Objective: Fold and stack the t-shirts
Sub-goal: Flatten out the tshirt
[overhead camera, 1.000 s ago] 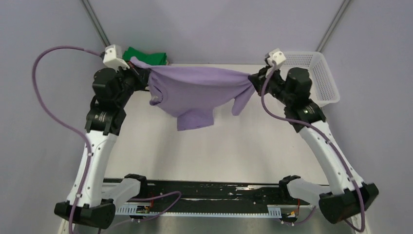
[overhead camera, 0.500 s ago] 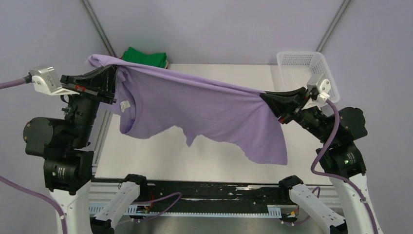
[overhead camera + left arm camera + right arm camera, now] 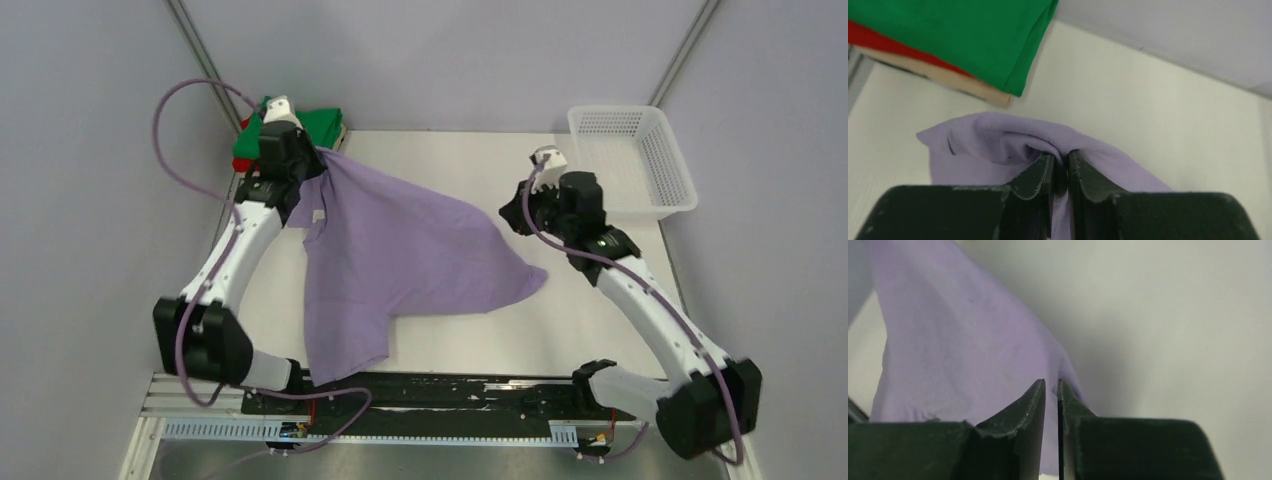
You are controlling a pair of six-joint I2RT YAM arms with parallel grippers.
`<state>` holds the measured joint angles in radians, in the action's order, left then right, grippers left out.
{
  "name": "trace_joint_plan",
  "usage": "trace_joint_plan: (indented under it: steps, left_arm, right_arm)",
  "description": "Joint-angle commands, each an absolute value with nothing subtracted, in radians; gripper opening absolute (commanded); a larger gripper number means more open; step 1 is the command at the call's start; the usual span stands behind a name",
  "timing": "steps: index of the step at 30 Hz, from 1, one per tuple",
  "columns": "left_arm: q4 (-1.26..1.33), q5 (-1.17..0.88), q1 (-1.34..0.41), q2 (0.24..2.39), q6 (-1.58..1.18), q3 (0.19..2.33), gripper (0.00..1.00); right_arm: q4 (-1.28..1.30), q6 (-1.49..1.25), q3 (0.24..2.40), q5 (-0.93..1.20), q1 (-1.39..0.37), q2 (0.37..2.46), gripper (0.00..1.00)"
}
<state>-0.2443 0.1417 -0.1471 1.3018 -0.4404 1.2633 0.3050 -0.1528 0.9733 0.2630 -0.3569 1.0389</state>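
Fingers (image 3: 1035, 175) of the left gripper (image 3: 1058, 159) pinch the lavender shirt (image 3: 400, 250) — it sprawls rightward toward the right gripper (image 3: 1051, 386), slit-narrow, grip unclear.

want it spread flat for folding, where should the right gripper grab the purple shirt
Likely the pointed corner on the right of the purple shirt, approached from the right across the table. It juts out flat and lies opposite the corner the left gripper pinches beside the folded stack, so a pull there should spread it.
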Motion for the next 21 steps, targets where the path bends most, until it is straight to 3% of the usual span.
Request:
trace_joint_plan:
  steps: [1, 2, 3, 5, 7, 15, 21]
  left_arm:
    - [-0.227, 0.215, -0.121, 1.614, -0.46, 1.357, 0.31]
    - [-0.277, 0.202, -0.117, 1.671, -0.476, 1.396, 0.42]
    - [-0.302, 0.178, -0.114, 1.763, -0.484, 1.472, 0.67]
    - [-0.361, 0.137, -0.113, 1.853, -0.502, 1.567, 0.95]
    - [-0.356, 0.095, -0.114, 1.876, -0.511, 1.597, 0.99]
    - [-0.367, -0.038, -0.12, 1.711, -0.539, 1.481, 1.0]
    - [-0.349, -0.075, -0.205, 1.466, -0.591, 1.172, 1.0]
  right_arm:
    - [0.245, -0.162, 1.011, 0.083, -0.345, 1.339, 0.2]
    - [0.259, -0.167, 1.065, 0.051, -0.341, 1.458, 0.4]
    - [0.286, -0.172, 1.126, 0.025, -0.339, 1.535, 0.54]
    - [0.362, -0.196, 1.244, 0.002, -0.339, 1.635, 0.71]
    - [0.385, -0.2, 1.297, 0.001, -0.339, 1.66, 0.98]
    - [0.359, -0.331, 1.191, -0.091, -0.338, 1.509, 1.0]
    - [0.318, -0.366, 1.052, 0.244, -0.341, 1.466, 1.0]
